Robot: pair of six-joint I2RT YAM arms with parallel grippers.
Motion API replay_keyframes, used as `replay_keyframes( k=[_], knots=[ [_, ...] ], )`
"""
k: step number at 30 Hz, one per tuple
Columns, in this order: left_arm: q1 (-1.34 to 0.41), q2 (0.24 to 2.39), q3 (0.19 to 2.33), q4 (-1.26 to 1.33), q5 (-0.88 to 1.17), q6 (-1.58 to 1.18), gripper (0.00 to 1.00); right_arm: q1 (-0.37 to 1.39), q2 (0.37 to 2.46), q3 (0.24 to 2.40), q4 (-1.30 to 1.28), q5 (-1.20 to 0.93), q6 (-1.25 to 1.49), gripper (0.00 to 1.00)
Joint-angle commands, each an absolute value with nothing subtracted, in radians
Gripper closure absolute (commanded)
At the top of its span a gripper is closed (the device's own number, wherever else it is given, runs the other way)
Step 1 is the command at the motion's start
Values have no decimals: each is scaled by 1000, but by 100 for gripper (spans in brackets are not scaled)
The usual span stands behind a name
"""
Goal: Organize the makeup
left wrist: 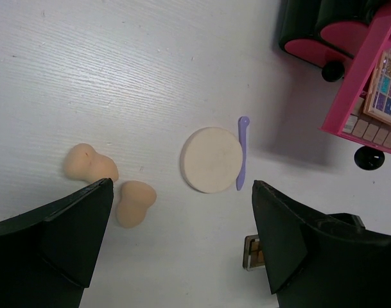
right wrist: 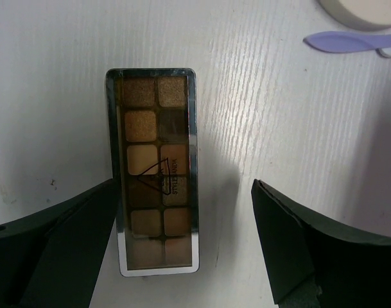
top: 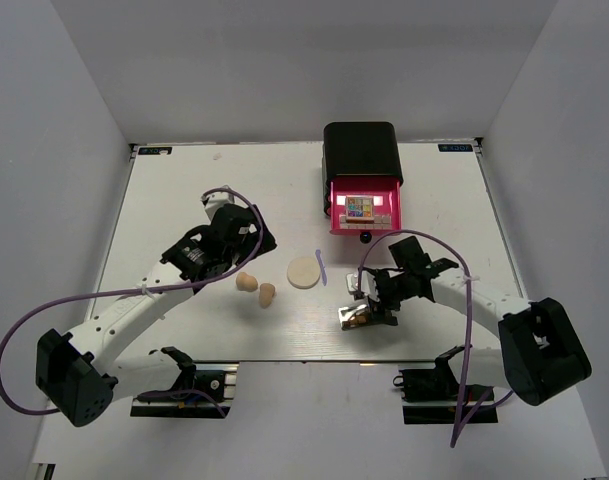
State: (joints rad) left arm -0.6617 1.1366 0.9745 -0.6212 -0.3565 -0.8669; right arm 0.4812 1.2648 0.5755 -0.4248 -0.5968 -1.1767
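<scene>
Fingers of our right gripper [right wrist: 183,205] are spread wide and hold nothing. A brown palette [right wrist: 153,170] lies flat on the table just under the gap, close to one finger. Past the fingertips we see the purple stick [right wrist: 356,42]. Our left gripper [left wrist: 182,192] is spread wide too, and empty. A peach sponge [left wrist: 134,202] lies by one finger, with a second sponge [left wrist: 89,162] just beside it. The round puff [left wrist: 211,159] sits ahead of the gap, and the stick lies right along its edge. Farther out, the tiny colourful palette [top: 359,207] rests in the open pink drawer [top: 364,228].
</scene>
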Motion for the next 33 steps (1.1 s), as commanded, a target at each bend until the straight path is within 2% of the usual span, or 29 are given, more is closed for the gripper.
replay_keyframes(
  k=[1,12,21,24,25,27,30,33],
  knots=[
    [-655,1104,963,-614,-351,-884,2,492,1285,574,-445,-603,-1193,11],
    [-655,1104,959,-611,-339,-890,2,502,1304,558,-523,-623,-1246,12],
    [-655,1114,957,-601,-328,-893,2,502,1356,555,-488,-588,-1213,22],
    [-655,1112,951,-592,-319,-897,2,502,1368,574,-495,-589,-1201,38],
    [-655,1114,947,-589,-316,-899,2,500,1370,581,-503,-592,-1200,48],
    [-655,1115,940,-578,-308,-900,2,499,1364,618,-538,-610,-1195,60],
    [-655,1118,940,-571,-298,-899,2,495,1338,698,-595,-650,-1155,74],
    [-655,1121,937,-557,-288,-893,2,492,1299,816,-630,-690,-1095,80]
  ],
)
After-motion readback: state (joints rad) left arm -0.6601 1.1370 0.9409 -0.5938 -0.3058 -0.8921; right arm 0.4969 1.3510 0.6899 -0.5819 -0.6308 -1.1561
